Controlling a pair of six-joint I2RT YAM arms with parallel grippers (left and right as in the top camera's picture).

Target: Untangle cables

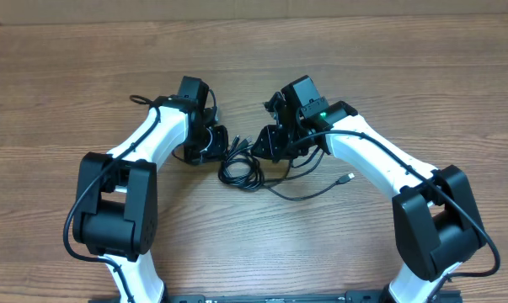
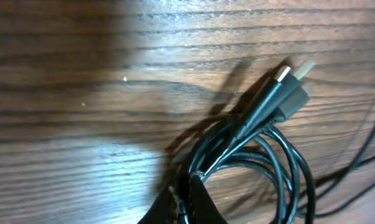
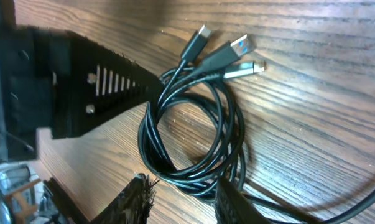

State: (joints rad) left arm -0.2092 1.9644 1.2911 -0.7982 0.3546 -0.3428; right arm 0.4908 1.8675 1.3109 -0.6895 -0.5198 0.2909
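Observation:
The cables [image 1: 239, 168] lie as a small black coil on the table between my two arms. In the left wrist view my left gripper [image 2: 188, 182] is shut on a strand of the cables [image 2: 280, 168], and their plugs [image 2: 293, 78] point away at the upper right. From above, the left gripper [image 1: 227, 143] is at the coil's left edge. My right gripper [image 3: 184, 194] is open, its fingers [image 3: 137, 199] hovering above the cables [image 3: 193, 124] without touching them. Three plugs [image 3: 231, 53] fan out at the far end. In the overhead view the right gripper [image 1: 264, 151] is at the coil's upper right.
One cable trails right from the coil to a silver-tipped plug [image 1: 346, 178] lying on the wooden table [image 1: 254, 59]. The left arm's black finger [image 3: 100, 87] reaches into the right wrist view, close to the coil. Both white arms flank the coil.

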